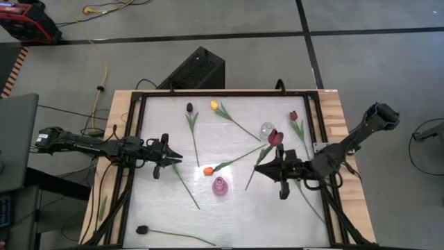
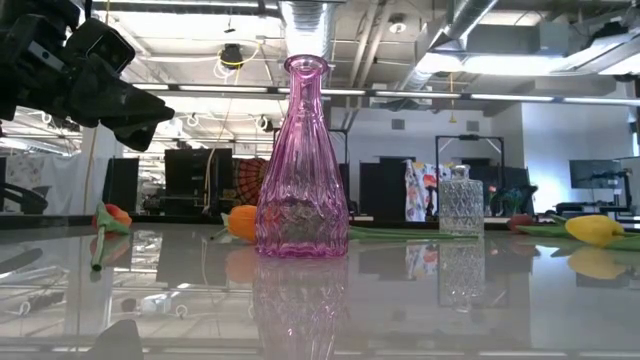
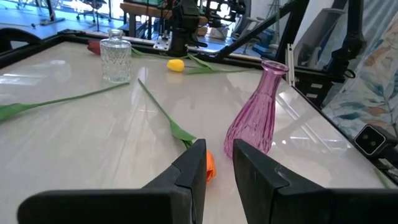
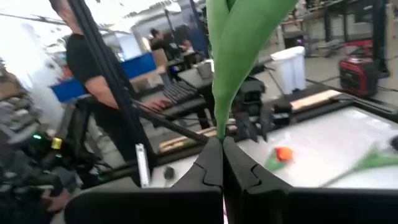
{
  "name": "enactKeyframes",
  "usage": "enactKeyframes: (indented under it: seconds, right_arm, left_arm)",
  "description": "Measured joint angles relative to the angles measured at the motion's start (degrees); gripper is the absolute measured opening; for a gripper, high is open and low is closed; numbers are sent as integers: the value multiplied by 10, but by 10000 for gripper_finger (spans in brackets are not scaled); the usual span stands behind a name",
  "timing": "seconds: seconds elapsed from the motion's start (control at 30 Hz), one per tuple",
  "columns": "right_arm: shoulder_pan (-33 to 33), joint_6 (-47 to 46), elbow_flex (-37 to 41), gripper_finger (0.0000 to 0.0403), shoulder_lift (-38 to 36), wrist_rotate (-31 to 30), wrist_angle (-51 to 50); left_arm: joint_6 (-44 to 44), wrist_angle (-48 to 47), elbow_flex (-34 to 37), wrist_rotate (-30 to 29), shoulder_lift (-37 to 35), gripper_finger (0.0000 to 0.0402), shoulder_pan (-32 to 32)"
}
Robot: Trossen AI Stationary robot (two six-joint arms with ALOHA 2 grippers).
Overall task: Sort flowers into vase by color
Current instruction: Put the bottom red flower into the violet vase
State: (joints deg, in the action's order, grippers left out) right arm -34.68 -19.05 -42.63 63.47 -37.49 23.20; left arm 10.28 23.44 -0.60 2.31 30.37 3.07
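I've got the right gripper (image 1: 272, 167) pinched on a maroon tulip (image 1: 275, 137) stem above the table beside the pink vase (image 1: 219, 186); it's light and floppy, so I'm holding mid-stem, while the left gripper (image 1: 173, 159) idles slightly parted.

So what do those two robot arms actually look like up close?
Both are dark, nearly black, jointed arms, slim tubes linked by chunkier joints. The left gripper and the right gripper each end in two tapered, pointed, matte black fingers. Black cables trail from the arm bases along the table frame. No markings are visible.
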Motion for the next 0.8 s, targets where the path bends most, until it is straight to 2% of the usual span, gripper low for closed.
enactKeyframes:
  seconds: [0.33, 0.43, 0.67, 0.8]
  right_arm:
    - [38, -4, 0, 16, 70, 75, 100]
    - [45, -4, -16, 16, 98, 77, 122]
    - [87, 34, -103, 16, 184, 77, 105]
    - [104, 41, -158, 16, 211, 77, 27]
  left_arm:
    - [0, 0, 0, -9, 0, 67, 0]
    - [-1, 0, 0, -15, 0, 67, 0]
    - [-2, 0, 0, -17, 0, 67, 0]
    - [-2, -3, 0, -17, 0, 67, 0]
